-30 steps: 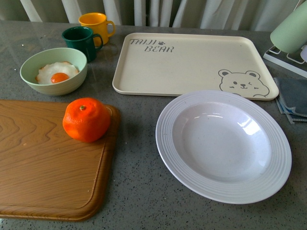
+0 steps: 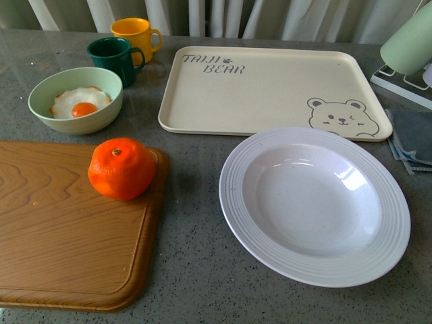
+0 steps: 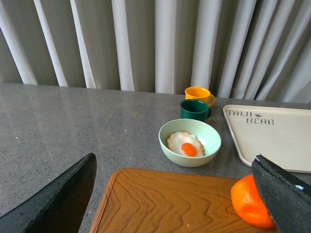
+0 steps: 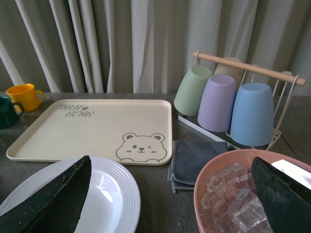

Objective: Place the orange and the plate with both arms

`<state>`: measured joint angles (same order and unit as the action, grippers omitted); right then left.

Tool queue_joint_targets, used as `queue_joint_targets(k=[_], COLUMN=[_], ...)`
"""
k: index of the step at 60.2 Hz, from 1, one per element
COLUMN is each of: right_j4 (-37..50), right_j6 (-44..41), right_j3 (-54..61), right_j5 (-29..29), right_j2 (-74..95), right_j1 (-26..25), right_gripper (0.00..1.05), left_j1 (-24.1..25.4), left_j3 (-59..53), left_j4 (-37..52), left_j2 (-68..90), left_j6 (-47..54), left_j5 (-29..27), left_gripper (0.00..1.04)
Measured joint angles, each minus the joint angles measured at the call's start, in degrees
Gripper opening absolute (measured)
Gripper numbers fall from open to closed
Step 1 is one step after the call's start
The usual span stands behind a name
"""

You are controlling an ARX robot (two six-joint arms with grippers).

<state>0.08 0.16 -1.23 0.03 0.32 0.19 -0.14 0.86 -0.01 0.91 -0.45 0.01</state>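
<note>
Here the orange [image 2: 121, 169] sits on the board [image 2: 54, 229], plate [image 2: 231, 185] seemingly apart.

On our grey speckled table [image 2: 196, 270] we see a wooden board [image 2: 61, 229], the white plate [image 2: 233, 196] beside it, a cream bear tray [image 2: 270, 94] behind, a pale green bowl [image 2: 74, 125], a green mug [image 2: 111, 57], a yellow mug [image 2: 135, 34] and a grey cloth [image 2: 412, 138].

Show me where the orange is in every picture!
Front view: the orange sits on the wooden board, near the green bowl.
Left wrist view: the orange is on the board's corner, partly behind a claw finger.
Right wrist view: not in it.
Shared landmark: the bear tray, in all three views.
</note>
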Motion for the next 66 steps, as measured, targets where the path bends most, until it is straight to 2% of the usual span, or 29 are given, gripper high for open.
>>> queue_joint_targets(k=[14, 18, 22, 34, 45, 66], right_j4=[0.02, 0.00, 0.00, 0.00, 0.00, 0.00], right_j6=[0.00, 0.00, 0.00, 0.00, 0.00, 0.00], right_j3=[0.00, 0.00, 0.00, 0.00, 0.00, 0.00], right_j5=[0.00, 0.02, -0.02, -0.02, -0.02, -0.02], right_j2=[0.00, 0.02, -0.02, -0.02, -0.02, -0.02], right_j1=[0.00, 0.00, 0.00, 0.00, 0.00, 0.00], right_gripper=[0.96, 0.96, 0.96, 0.96, 0.96, 0.96], left_j1=[0.02, -0.26, -1.36, -6.58, -13.31, -19.28], left_j3=[0.11, 4.96, 8.24, 12.35, 18.67, 24.74], left_j4=[-0.33, -11.72, -13.99, 1.44, 20.72, 29.44], left_j2=[0.26, 7.19, 17.11, 39.78, 64.17, 83.65], left_j6=[-0.09, -3.58, -6.43, -10.43, -10.36, -10.32], left_j5=[0.20, 1.16, 0.33, -0.46, 0.24, 0.42], left_gripper=[0.96, 0.96, 0.96, 0.96, 0.96, 0.96])
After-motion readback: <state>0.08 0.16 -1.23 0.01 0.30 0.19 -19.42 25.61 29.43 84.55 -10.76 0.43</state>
